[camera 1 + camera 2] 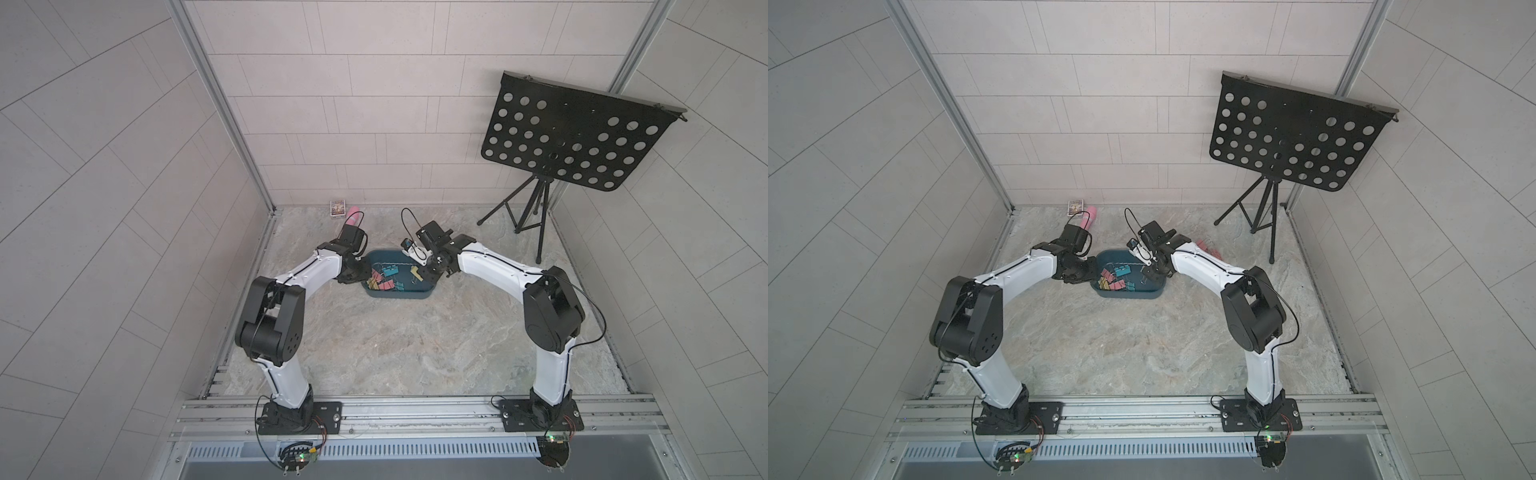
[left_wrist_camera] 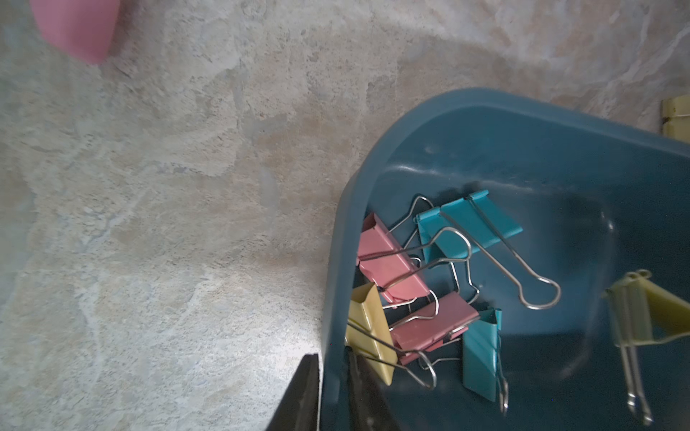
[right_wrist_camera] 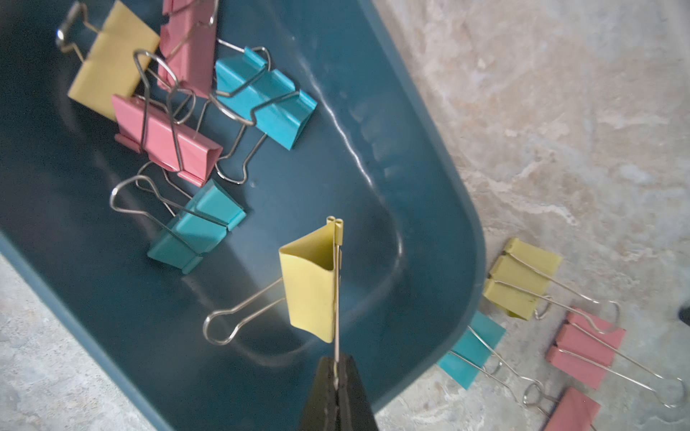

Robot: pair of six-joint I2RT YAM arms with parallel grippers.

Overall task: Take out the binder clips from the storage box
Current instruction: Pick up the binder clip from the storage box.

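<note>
1. Right gripper: jaws pressed together on one wire handle of a yellow binder clip. The clip body hangs over the interior of the storage box, near the box's end wall. Whether it is clear of the box floor cannot be told.
2. Left gripper: clamped on the box's rim at the opposite end, one finger inside the wall and one outside. Judged function: bracing the box.
3. Inside the box: a tangled cluster of five clips (two pink, two teal, one yellow) lies toward the left gripper's end, handles interlocked.
4. Outside the box: four removed clips lie on the table, just beside the end wall.
5. Progress estimate: under half complete. Four clips are out, one is in hand, and five are left to extract.
</note>
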